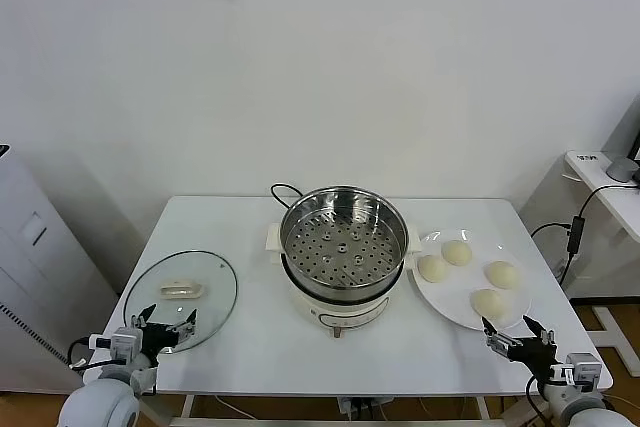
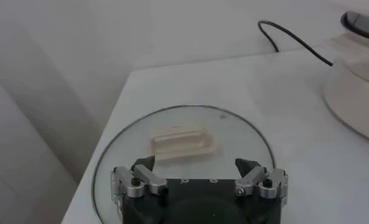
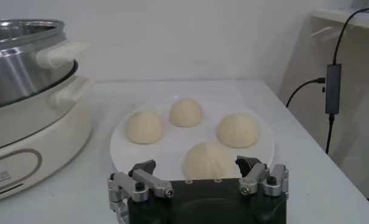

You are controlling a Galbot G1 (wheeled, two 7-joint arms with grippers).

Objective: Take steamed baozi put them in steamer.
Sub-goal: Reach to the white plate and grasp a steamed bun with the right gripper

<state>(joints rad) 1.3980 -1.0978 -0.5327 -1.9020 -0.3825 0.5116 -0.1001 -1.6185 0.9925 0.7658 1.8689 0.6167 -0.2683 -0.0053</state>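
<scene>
Both grippers hang at the near edge of the white table (image 1: 250, 347), closest to the onlooker's vantage. Behind them, largest of all on the tabletop, the steamer (image 1: 344, 237) stands at centre, its perforated steel basket bare of buns on a white cooker base with a black cord trailing behind. To the robot's left lies a round glass lid (image 1: 181, 298) with a pale handle, flat on the table. To its right a white plate (image 1: 440, 302) carries all four steamed baozi (image 1: 487, 302), none yet moved. The plate sits just beside the steamer's base.

The right gripper (image 3: 197, 176) hovers at the plate's near rim, jaws spread wide and holding nothing; the nearest bun sits straight ahead between its fingertips' line of reach, with the other three beyond it. The left gripper (image 2: 199, 176) waits over the near edge of the lid, likewise spread and empty, with the steamer well apart to its far side.

The plate lies on the right arm's side, so that arm looks the natural one to begin: forward and down onto the closest bun, then across toward the robot's left to the basket. The buns being round, no grasp direction seems favoured. The task appears to be at its very start.
</scene>
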